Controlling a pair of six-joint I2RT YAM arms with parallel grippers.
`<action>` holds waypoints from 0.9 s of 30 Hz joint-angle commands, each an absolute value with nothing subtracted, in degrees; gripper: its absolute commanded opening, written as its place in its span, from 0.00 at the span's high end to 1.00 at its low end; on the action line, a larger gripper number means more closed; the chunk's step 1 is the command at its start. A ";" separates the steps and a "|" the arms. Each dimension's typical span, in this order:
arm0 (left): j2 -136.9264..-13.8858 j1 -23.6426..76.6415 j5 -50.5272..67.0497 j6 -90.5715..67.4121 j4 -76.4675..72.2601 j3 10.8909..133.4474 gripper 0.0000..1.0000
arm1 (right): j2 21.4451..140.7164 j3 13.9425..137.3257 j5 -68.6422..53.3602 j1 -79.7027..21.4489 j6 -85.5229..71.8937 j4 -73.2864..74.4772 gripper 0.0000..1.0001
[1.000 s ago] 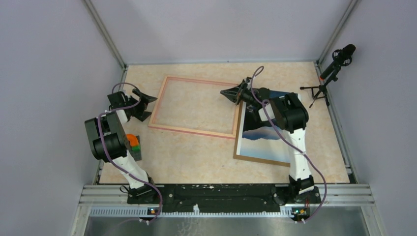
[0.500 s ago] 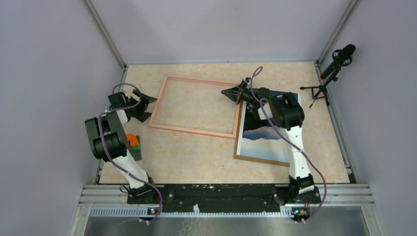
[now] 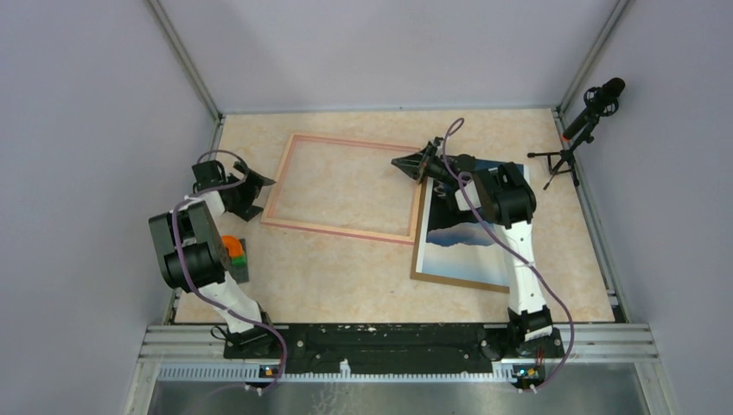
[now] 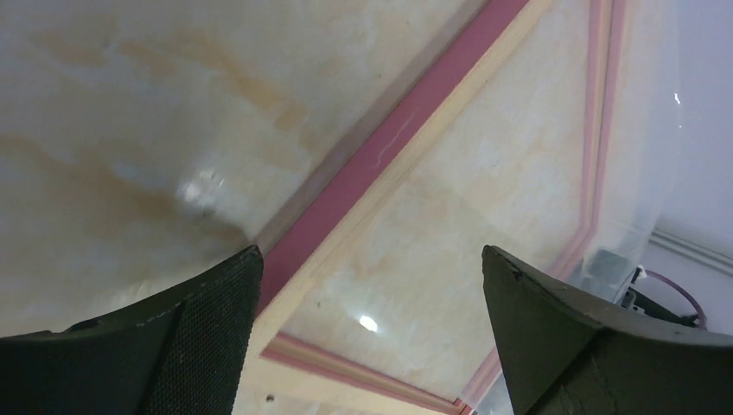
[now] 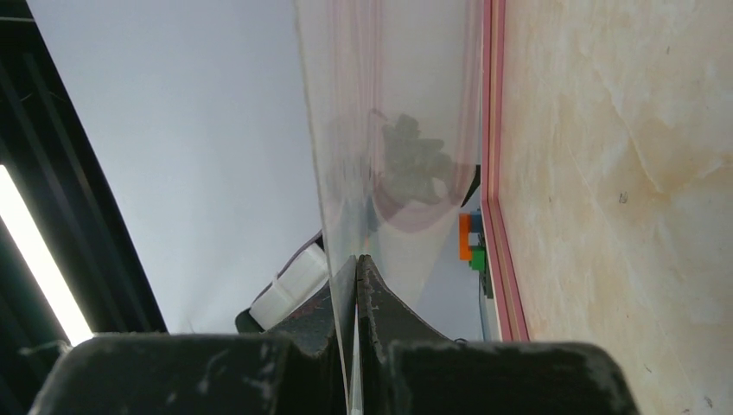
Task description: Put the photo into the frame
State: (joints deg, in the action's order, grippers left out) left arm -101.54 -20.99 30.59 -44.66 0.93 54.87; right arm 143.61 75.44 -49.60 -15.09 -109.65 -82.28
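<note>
The pinkish-tan frame (image 3: 337,231) lies flat mid-table. The photo (image 3: 467,246), blue sky and dark mountain, lies face up on a brown backing board (image 3: 454,281) right of the frame, partly under my right arm. My right gripper (image 3: 399,162) is at the frame's far right corner, shut on the edge of a clear sheet (image 5: 389,104), which stands up from the table in the right wrist view, fingertips (image 5: 357,259) pinched together. My left gripper (image 3: 266,194) is open and empty at the frame's left rail (image 4: 389,164), jaws wide apart (image 4: 372,259).
A microphone on a small tripod (image 3: 588,112) stands at the far right corner. An orange and green block (image 3: 233,251) sits by the left arm. Grey walls close in the table on three sides.
The left arm's elbow has shifted slightly toward the near edge, its gripper still open at the frame's left rail. The right gripper has hardly moved and still holds the clear sheet.
</note>
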 commanded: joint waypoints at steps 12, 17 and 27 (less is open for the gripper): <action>-75.82 -19.78 20.64 -47.43 17.18 48.85 0.02 | 141.01 72.40 -48.94 -16.20 -106.97 -86.60 1.00; -76.97 -19.82 22.07 -46.46 14.39 49.69 0.01 | 140.17 70.84 -49.13 -17.34 -106.18 -87.32 1.00; -78.09 -19.82 23.33 -43.58 11.86 50.72 0.01 | 138.85 69.13 -48.44 -17.94 -102.14 -83.97 1.00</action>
State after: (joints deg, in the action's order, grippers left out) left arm -77.93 -19.88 22.26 -45.45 14.96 49.25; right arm 143.00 69.69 -48.73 -17.19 -104.75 -83.02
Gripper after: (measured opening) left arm 0.987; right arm 0.004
